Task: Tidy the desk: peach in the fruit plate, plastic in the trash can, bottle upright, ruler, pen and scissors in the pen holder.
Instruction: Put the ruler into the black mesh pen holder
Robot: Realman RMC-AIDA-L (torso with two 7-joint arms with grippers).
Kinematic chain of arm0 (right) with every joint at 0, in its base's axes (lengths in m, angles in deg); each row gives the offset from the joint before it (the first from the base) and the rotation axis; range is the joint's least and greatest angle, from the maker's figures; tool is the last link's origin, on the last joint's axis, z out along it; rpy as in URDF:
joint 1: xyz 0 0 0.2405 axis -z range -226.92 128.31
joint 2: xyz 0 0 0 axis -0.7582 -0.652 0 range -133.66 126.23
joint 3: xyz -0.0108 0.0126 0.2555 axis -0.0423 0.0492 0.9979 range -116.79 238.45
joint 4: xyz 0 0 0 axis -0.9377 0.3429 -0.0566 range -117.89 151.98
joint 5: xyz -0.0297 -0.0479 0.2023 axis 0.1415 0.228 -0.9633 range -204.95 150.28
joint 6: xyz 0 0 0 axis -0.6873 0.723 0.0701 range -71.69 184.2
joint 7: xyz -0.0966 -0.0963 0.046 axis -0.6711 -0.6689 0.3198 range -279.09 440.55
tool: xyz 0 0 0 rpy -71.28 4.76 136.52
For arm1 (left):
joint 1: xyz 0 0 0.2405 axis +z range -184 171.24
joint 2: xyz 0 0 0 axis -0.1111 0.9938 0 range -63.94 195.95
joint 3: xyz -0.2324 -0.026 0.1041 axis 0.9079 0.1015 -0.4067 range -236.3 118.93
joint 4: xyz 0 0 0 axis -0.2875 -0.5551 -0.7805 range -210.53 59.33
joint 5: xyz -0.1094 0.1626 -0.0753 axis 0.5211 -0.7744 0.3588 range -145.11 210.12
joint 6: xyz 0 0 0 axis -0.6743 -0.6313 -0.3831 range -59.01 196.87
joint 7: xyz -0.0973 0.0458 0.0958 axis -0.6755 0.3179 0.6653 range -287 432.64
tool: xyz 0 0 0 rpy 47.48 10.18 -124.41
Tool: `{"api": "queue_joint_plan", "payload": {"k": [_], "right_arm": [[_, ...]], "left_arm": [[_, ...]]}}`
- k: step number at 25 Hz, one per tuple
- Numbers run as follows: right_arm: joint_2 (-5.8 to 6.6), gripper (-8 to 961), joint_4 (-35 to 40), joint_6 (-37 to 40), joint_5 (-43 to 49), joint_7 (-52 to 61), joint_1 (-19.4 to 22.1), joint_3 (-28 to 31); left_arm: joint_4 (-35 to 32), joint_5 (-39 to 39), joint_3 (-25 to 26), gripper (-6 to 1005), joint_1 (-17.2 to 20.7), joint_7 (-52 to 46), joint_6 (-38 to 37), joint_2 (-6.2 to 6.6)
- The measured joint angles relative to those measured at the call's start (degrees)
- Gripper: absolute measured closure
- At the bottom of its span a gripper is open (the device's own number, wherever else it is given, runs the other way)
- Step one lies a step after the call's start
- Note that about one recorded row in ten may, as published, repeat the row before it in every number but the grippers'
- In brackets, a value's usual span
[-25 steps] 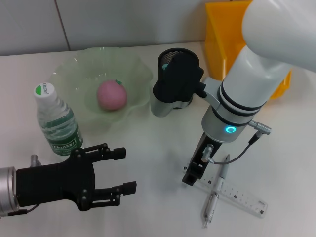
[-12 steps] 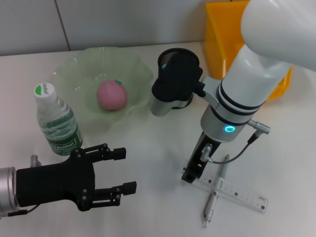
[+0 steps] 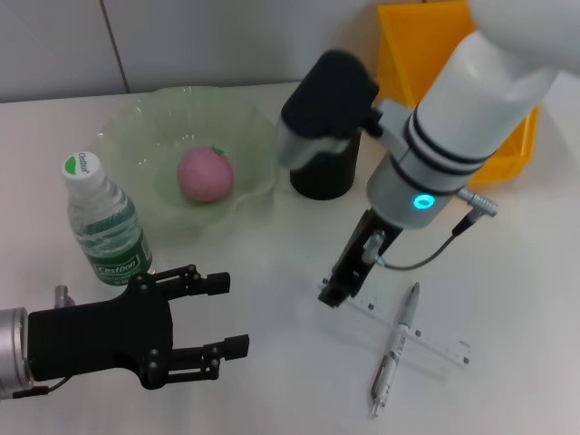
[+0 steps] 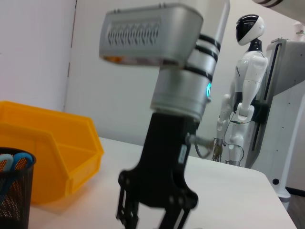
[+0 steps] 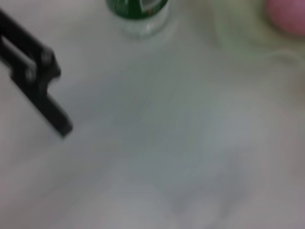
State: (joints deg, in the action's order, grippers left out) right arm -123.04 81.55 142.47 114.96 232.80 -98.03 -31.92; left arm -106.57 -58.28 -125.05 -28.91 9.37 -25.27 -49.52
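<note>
One ruler (image 3: 412, 331), clamped at its end in the closed right gripper (image 3: 332, 295), has slid up-left from the lower right over the pen (image 3: 396, 349), suggesting lift-off toward the pen holder (image 3: 322, 174); left gripper (image 3: 222, 313) waits open, lower left.

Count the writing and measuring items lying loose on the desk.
2. A pen lies near the front on the robot's right, crossing under a clear ruler, whose far end is at the right pincer. No loose scissors show; the right arm may hide something.
</note>
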Motion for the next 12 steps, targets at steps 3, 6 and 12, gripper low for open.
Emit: {"api": "queue_joint_plan", "payload": {"k": [3,6,12], "right_arm": [[0.09,571,1.62,0.99,0.00,-0.85,0.30,3.24],[0.15,571,4.57,2.26,-0.01,-3.40,0.91,10.62],[0.16,571,9.37,2.61,-0.91,-6.40,1.48,18.73]], "left_arm": [[-0.02,0.00,0.04,207,0.08,0.01,-0.05,0.01],[-0.04,0.00,-0.07,207,0.12,0.06,-0.09,-0.13],[0.05,0.00,0.10,207,0.26,0.13,-0.11,-0.22]]}}
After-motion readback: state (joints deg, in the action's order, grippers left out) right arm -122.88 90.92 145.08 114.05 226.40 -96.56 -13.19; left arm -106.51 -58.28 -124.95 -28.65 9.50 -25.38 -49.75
